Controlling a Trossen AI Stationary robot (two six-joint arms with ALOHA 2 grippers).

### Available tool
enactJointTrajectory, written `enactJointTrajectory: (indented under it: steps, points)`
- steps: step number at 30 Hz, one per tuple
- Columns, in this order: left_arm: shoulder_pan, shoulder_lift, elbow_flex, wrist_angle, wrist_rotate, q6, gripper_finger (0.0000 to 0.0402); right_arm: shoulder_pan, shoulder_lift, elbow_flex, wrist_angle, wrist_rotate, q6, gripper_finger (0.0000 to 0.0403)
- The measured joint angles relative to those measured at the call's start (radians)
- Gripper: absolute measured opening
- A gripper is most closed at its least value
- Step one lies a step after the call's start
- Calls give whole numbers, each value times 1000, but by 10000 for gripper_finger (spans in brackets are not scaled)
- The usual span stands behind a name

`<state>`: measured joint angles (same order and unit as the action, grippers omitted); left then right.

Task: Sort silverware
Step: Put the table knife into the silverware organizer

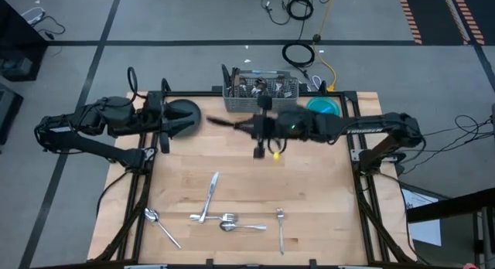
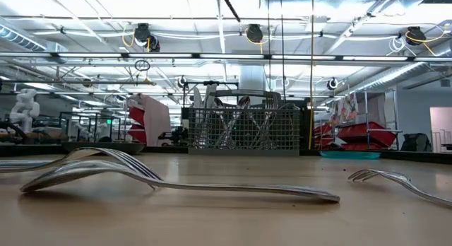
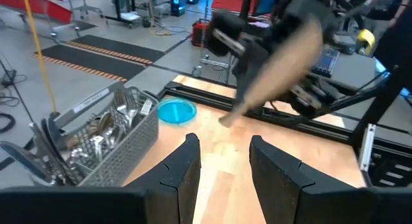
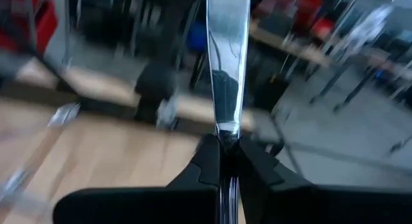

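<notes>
- Silverware (image 1: pixel 224 220) is seen in the high view lying on the table's (image 1: pixel 309 199) near part, with more standing in the mesh caddy (image 1: pixel 259 87) at the far edge.
- In the low view, forks (image 2: pixel 176 182) are shown lying flat before the caddy (image 2: pixel 244 129).
- In the left wrist view, the left gripper (image 3: pixel 224 161) is held with fingers apart and empty, near the caddy.
- In the right wrist view, the right gripper (image 4: pixel 222 153) is clamped on a knife (image 4: pixel 227 63).

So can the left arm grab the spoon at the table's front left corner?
Probably yes. The left gripper is open and empty, and nothing lies between it and the spoon; the right gripper, holding a knife, is elsewhere.
</notes>
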<state>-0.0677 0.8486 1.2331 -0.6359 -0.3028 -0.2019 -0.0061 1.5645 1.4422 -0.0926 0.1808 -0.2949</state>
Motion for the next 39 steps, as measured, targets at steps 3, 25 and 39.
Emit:
enactJointTrajectory:
  steps: [3,25,39]
  points:
    - [0,0,0,-1,-17,6,139,-72,-10,-105,238,-54,13,11]
    - [2,0,0,-3,-125,114,139,-400,439,-131,1174,-110,289,11]
    - [2,0,0,-73,-125,113,139,-458,614,-117,1315,-78,375,11]
